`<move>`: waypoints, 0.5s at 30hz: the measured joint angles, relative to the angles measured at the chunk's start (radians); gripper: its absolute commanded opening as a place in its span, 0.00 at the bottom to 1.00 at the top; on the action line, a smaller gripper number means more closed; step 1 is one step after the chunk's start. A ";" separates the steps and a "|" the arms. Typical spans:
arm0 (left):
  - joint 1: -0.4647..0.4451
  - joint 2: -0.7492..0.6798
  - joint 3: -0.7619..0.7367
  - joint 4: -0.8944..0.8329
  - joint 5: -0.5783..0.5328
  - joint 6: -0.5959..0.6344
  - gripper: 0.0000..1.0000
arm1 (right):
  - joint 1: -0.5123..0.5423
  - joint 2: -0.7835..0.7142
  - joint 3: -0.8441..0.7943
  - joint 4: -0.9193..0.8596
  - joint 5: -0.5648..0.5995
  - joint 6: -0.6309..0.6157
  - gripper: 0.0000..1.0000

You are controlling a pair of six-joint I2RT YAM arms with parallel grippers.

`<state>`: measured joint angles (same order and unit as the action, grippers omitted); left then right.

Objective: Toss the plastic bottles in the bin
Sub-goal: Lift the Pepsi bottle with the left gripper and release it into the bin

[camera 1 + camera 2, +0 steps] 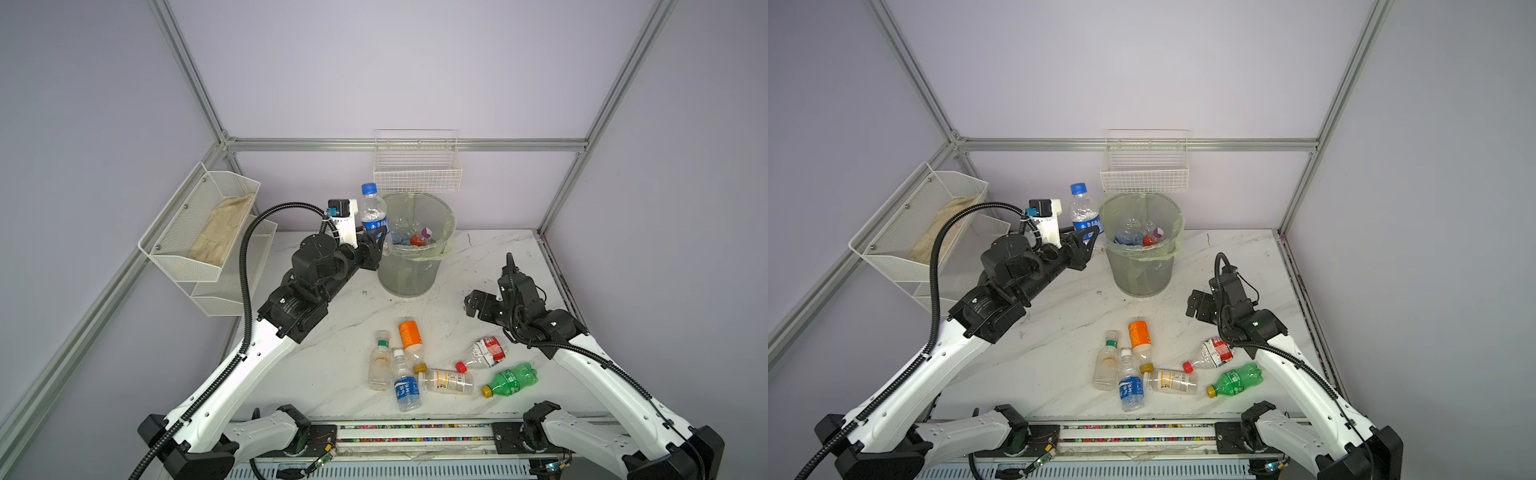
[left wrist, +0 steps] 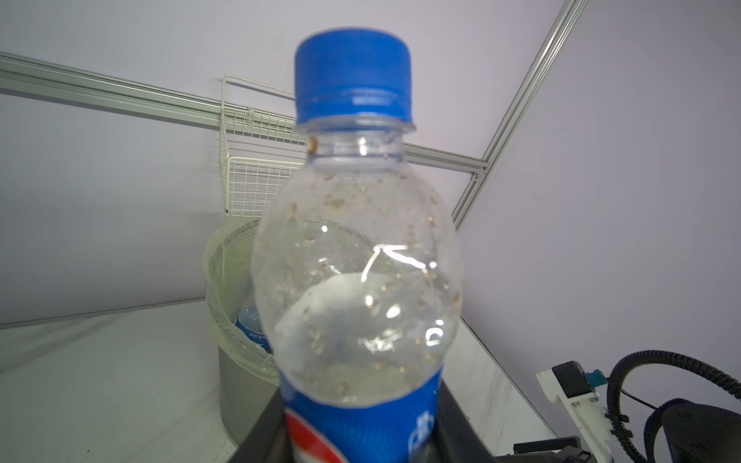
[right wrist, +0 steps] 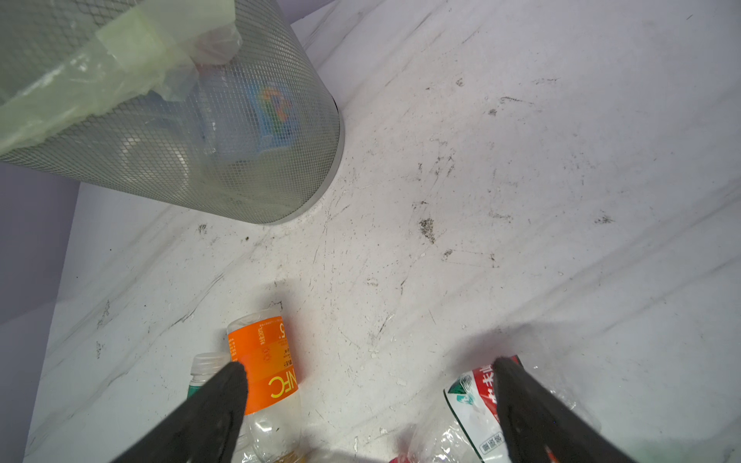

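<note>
My left gripper (image 1: 379, 241) (image 2: 363, 425) is shut on a clear plastic bottle (image 1: 373, 212) (image 2: 357, 280) with a blue cap and blue label, held upright just left of the bin's rim. The bin (image 1: 415, 270) (image 3: 200, 140), grey mesh with a pale green bag, holds several bottles (image 1: 415, 237). Several more lie on the table: orange-labelled (image 1: 410, 334) (image 3: 264, 360), red-labelled and crushed (image 1: 486, 353) (image 3: 477, 409), all green (image 1: 513, 378), blue-labelled (image 1: 405, 386). My right gripper (image 1: 478, 305) (image 3: 371, 366) hangs open and empty above the table between the orange and red ones.
A white wire basket (image 1: 417, 166) hangs on the back wall just above the bin. White mesh shelf trays (image 1: 208, 224) with a cloth are fixed to the left wall. The table's right edge (image 1: 557, 282) runs close beside my right arm.
</note>
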<state>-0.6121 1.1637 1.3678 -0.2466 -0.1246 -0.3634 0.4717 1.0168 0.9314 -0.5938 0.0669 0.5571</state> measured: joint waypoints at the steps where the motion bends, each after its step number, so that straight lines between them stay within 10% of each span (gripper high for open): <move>1: -0.001 0.004 0.005 0.000 0.000 0.003 0.38 | 0.000 -0.002 -0.002 0.000 -0.001 0.000 0.97; 15: -0.041 0.097 0.130 0.015 0.010 0.047 0.38 | 0.000 -0.016 -0.035 0.010 -0.009 0.008 0.97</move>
<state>-0.6533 1.2602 1.4982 -0.2317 -0.1146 -0.3164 0.4717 1.0008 0.8967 -0.5838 0.0582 0.5652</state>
